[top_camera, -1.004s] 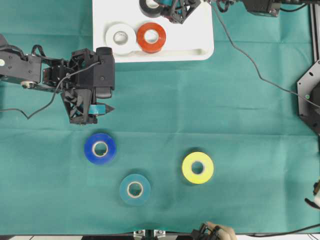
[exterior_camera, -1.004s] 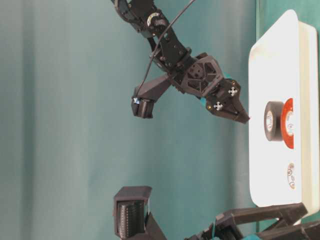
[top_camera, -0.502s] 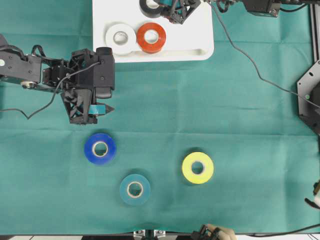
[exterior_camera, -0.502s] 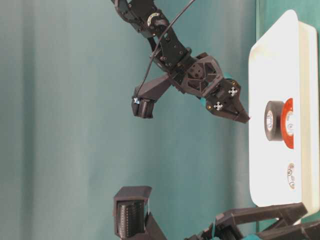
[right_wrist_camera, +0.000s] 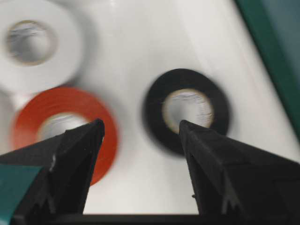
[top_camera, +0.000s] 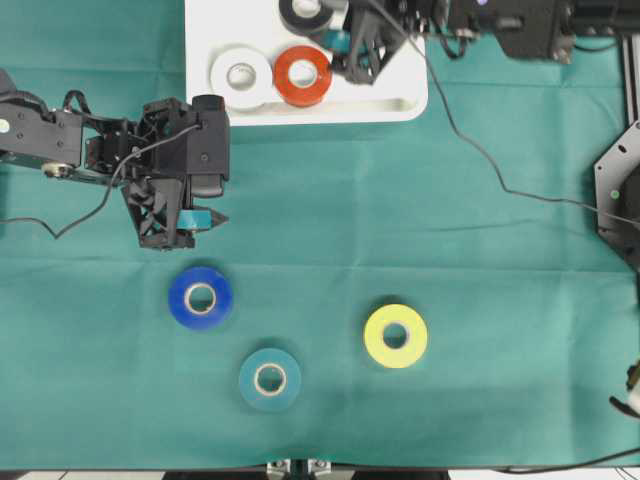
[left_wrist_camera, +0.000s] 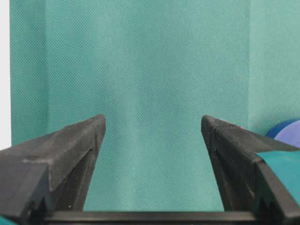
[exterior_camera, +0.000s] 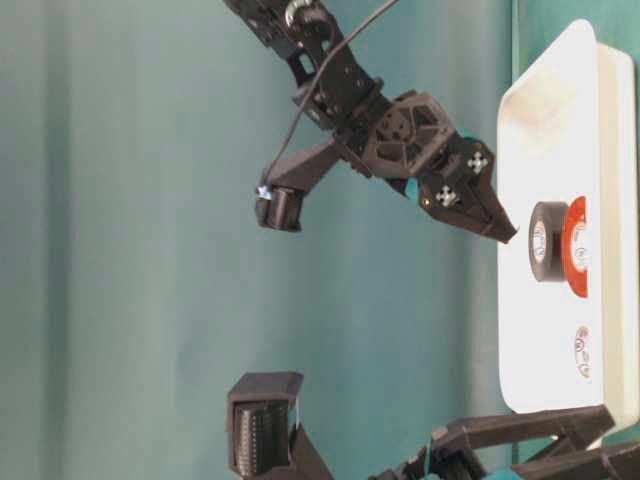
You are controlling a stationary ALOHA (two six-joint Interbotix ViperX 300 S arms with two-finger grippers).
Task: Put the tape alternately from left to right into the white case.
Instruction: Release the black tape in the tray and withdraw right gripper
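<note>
Case: the white case (top_camera: 400, 95) sits at the top centre of the overhead view, holding three rolls – white roll (top_camera: 241, 75), red-orange roll (top_camera: 303, 75) and black roll (top_camera: 305, 13) – all lying flat, holes up.
Rolls on the worktop: blue roll (top_camera: 201, 297) at lower left, teal roll (top_camera: 270, 379) below and right of it, yellow roll (top_camera: 395, 335) right of centre; all flat on the green cloth (top_camera: 480, 250), cores pointing straight up.
Left claw: your left claw (top_camera: 180, 215) hangs spread wide and empty, fingers pointing to the right of the frame.
Key relation: the blue roll lies just below the left claw's tips in the overhead view, a little to the left – nearer to this arm than any other roll. It is round, so it has no long axis; any approach angle across its rim should do.
Right claw: your right claw (right_wrist_camera: 140, 154) is parted with nothing between the fingers, over the case between the red-orange and black rolls.
Next, as I judge it: blue roll, left arm.
</note>
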